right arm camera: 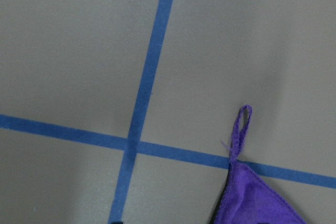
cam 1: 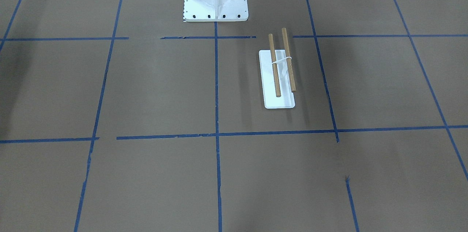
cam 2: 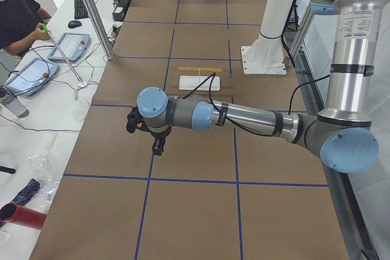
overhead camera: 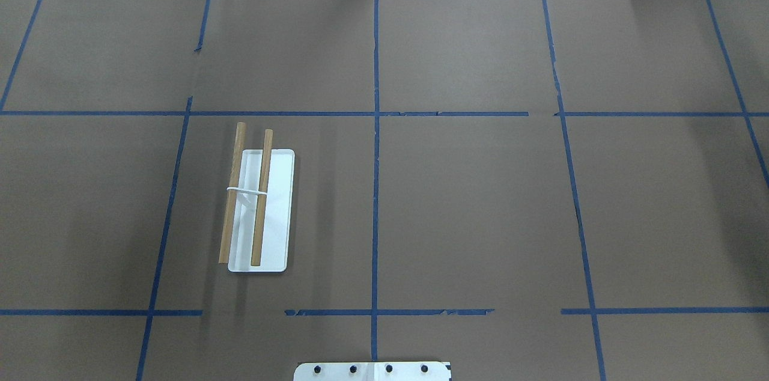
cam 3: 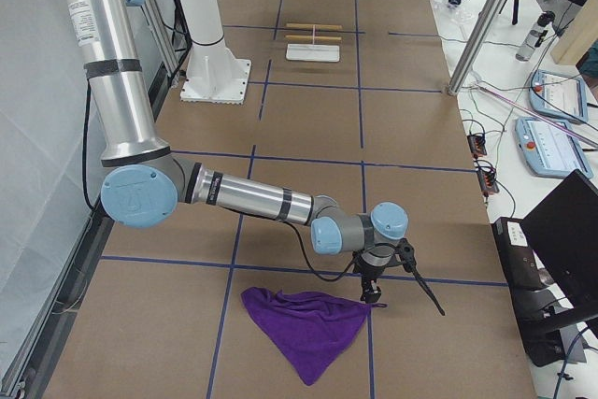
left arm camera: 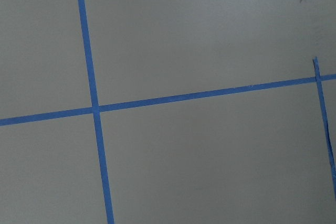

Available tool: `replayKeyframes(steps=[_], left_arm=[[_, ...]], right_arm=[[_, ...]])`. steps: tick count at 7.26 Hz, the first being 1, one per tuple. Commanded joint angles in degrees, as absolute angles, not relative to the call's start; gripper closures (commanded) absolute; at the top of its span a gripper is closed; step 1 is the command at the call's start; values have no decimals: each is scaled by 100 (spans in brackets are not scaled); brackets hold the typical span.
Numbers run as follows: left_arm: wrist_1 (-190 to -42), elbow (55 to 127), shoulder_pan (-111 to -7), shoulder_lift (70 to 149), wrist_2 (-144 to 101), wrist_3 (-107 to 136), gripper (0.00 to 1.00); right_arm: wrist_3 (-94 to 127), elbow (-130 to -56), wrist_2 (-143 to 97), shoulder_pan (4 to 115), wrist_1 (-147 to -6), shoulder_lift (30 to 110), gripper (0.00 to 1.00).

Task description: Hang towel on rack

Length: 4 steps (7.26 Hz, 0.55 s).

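The rack (cam 1: 279, 78) stands on the robot's left half of the table, with a flat white base and two bare wooden rods (overhead camera: 261, 198); it also shows in the side views (cam 2: 200, 77) (cam 3: 313, 44). The purple towel (cam 3: 304, 324) lies crumpled flat at the table's far right end, its looped corner in the right wrist view (right arm camera: 252, 192). My right gripper (cam 3: 372, 294) hangs right over that corner; it is mostly open. My left gripper (cam 2: 155, 144) hovers over bare paper well in front of the rack; I cannot tell its state.
The white bolted pedestal (cam 1: 215, 1) stands at the table's robot side, near the rack. Blue tape lines (left arm camera: 94, 108) grid the brown paper. An aluminium post (cam 2: 91, 10), teach pendants (cam 2: 68, 47) and an operator (cam 2: 18, 10) are along the far table edge.
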<state>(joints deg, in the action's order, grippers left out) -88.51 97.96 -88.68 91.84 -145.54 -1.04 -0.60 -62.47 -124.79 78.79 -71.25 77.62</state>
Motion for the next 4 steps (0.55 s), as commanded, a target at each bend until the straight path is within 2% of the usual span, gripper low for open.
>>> replayKeyframes(steps=[1, 4], left_arm=[[-8851, 9791, -8868, 9185, -14555, -105, 0], [-8851, 9817, -8877, 9185, -14546, -106, 0]], right_arm=[[-53, -5890, -12428, 7866, -7128, 7577, 26], [-62, -5635, -12401, 7866, -7128, 7523, 32]])
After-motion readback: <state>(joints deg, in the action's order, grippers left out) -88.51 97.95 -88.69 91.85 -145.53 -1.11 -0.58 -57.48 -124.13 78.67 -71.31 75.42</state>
